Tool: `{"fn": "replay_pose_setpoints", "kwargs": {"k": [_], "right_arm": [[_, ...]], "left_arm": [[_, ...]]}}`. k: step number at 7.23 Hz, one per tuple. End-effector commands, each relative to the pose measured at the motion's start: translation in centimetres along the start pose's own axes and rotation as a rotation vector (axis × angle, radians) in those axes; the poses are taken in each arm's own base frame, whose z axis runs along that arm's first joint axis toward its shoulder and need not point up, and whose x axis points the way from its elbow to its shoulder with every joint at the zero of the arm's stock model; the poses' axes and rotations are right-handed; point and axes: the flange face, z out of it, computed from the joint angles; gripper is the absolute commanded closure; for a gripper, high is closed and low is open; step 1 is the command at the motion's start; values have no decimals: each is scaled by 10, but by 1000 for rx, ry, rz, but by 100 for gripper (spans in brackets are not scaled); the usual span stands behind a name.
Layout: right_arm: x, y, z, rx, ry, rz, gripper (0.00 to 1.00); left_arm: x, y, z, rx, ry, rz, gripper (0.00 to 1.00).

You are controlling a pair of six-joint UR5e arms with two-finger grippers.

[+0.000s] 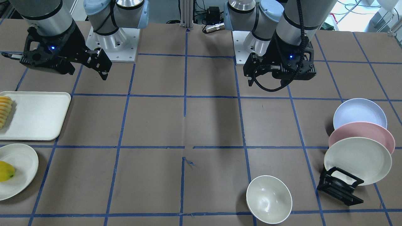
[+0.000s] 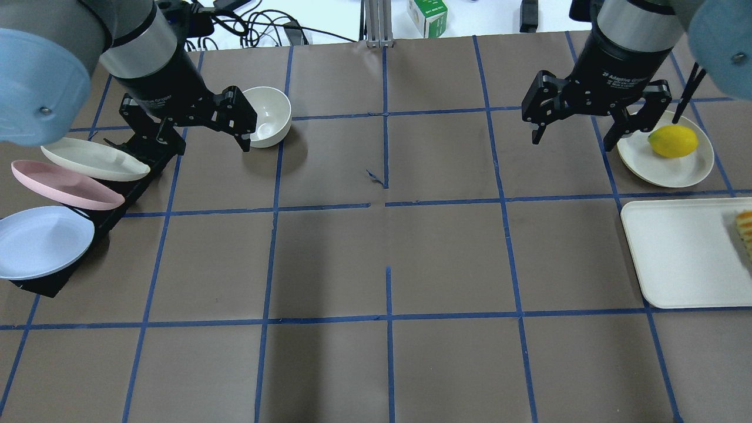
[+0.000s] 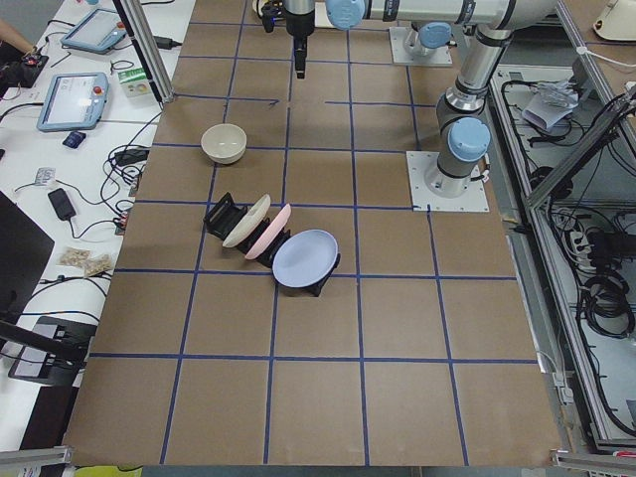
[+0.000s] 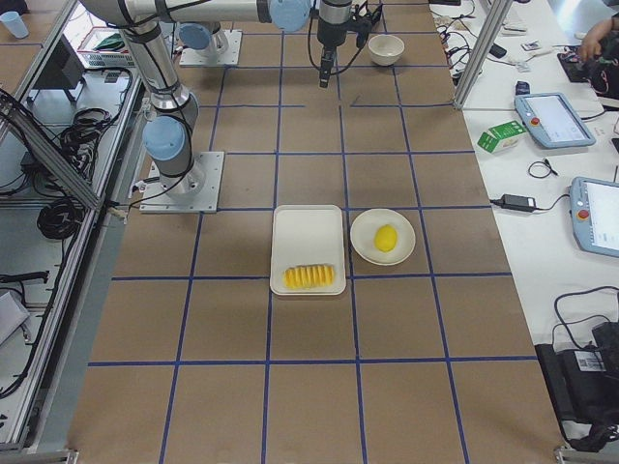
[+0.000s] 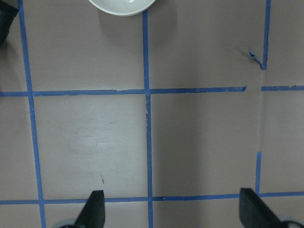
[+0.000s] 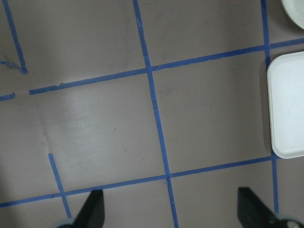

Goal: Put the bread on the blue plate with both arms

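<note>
The bread, a ridged yellow-orange loaf, lies on the near end of a white tray; only its end shows in the overhead view and the front view. The blue plate leans in a black rack with its face tilted up, and also shows in the front view. My left gripper is open and empty, high above the table nearer me than the rack and a bowl. My right gripper is open and empty, above the table nearer me than the fruit plate. Both wrist views show spread fingertips over bare table.
A pink plate and a cream plate stand in the same rack. A white bowl sits beyond the left gripper. A smooth yellow fruit lies on a cream plate beyond the tray. Blue tape lines grid the brown table.
</note>
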Motion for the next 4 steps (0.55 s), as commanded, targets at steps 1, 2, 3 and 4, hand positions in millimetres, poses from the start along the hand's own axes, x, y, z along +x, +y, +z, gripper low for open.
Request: {"fn": "replay_pose_setpoints", "kwargs": {"k": [1,2,3,4], "right_arm": [[8,-7,5,-4,3,5,0],[45,-19,13,-23,1,83,0],[100,-34,21,-37,-10,145,0],[150,-47,32,-53,-26,71,0]], "left_arm": [[-73,2,11,-73,1,-12,0],[-183,0,15,-87,17,-226,0],[-263,11,20,-99,28,-375,0],[-329,29,26,-109,38,-508,0]]}}
